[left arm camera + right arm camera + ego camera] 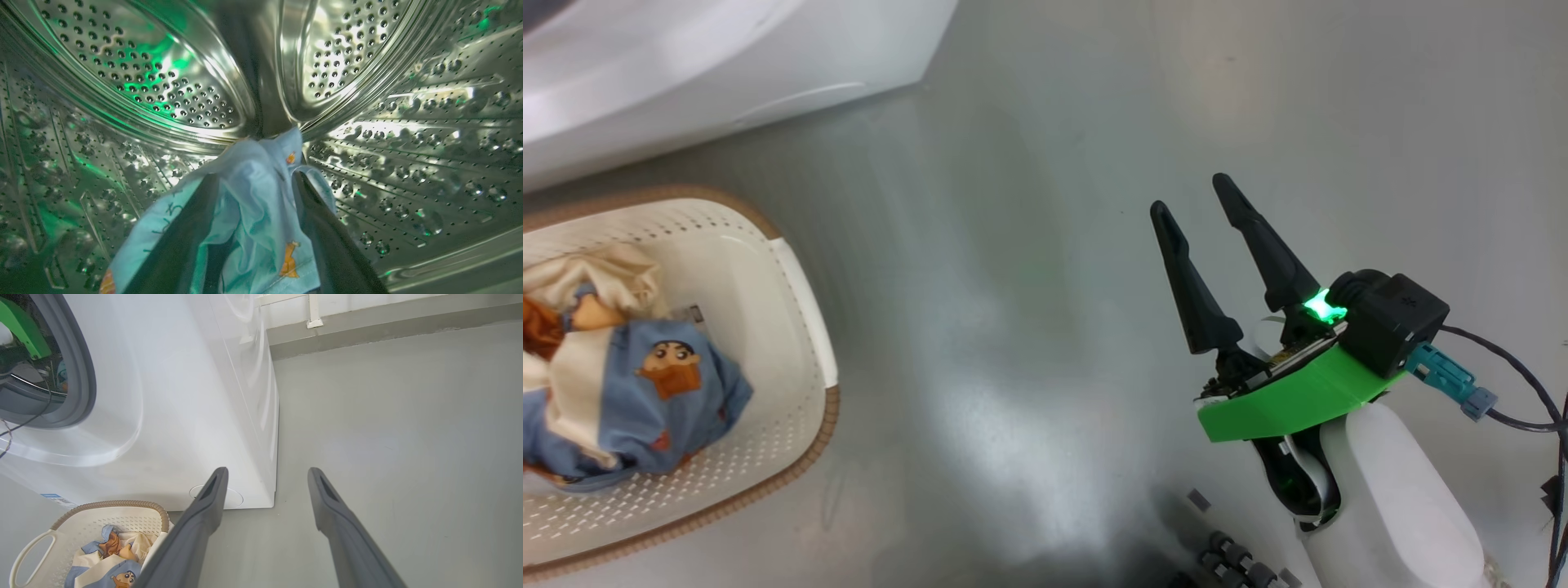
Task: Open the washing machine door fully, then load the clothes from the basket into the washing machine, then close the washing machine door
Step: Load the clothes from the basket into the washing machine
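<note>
Clothes (pixel 645 384) lie heaped in the basket (pixel 827 425) on the floor (pixel 1045 245) beside the washing machine (pixel 184 396); one pale blue piece (pixel 253 204) drapes over the spread left gripper (pixel 257 163) inside the drum (pixel 143 81). Right gripper (pixel 1191 194) hangs spread and empty. The soft, light, limp fabric likely wants a pinch on a raised fold.

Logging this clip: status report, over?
Left gripper open inside steel drum, light blue printed cloth draped between fingers. Right gripper open over grey floor. More clothes in cream perforated basket. Nothing obstructing.
</note>
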You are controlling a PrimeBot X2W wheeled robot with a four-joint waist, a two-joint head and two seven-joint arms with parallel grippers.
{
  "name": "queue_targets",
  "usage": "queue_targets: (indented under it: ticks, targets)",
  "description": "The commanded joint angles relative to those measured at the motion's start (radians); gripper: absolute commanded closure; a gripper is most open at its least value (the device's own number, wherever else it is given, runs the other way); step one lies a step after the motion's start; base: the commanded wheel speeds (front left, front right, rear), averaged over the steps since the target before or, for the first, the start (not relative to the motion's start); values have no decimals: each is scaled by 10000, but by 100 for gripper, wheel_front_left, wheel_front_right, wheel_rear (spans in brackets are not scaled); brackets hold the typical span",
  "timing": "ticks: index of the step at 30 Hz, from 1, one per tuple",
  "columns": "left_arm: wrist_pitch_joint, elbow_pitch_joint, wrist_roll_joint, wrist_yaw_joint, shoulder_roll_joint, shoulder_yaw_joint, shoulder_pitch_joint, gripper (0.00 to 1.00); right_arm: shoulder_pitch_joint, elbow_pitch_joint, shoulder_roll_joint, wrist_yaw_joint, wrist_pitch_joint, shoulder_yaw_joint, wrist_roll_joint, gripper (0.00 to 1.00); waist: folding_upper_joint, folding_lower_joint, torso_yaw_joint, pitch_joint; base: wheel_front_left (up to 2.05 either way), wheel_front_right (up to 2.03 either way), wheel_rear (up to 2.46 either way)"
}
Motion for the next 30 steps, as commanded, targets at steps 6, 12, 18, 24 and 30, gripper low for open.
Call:
queue_targets:
  ticks: [6, 12, 18, 24, 30]
  targets:
    - [-1081, -244, -327, -182, 79, 203, 555, 0, 352, -110, 19, 16, -74, -136, -366, 0, 0, 0, 494, -671, 0, 0, 0]
    - [-1778, -618, -687, -212, -34, 394, 1562, 0, 582, -70, 19, 16, -74, -368, -539, 0, 0, 0, 686, -1200, 0, 0, 0]
    - [-2557, -1803, -1007, 239, -198, 621, 3477, 0, 984, 9, 19, 16, -74, -714, -772, 0, 0, 0, 989, -1920, 0, 0, 0]
    - [-3067, -3820, -1044, 1130, -238, 789, 5831, 0, 1338, 4, 19, 16, -74, -1075, -992, 0, 0, 0, 1296, -2550, 0, 0, 0]
    - [-3317, -5843, -910, 2157, -260, 916, 8302, 0, 1620, 64, 19, 16, -74, -1313, -1193, 0, 0, 0, 1567, -3213, 0, 0, 0]
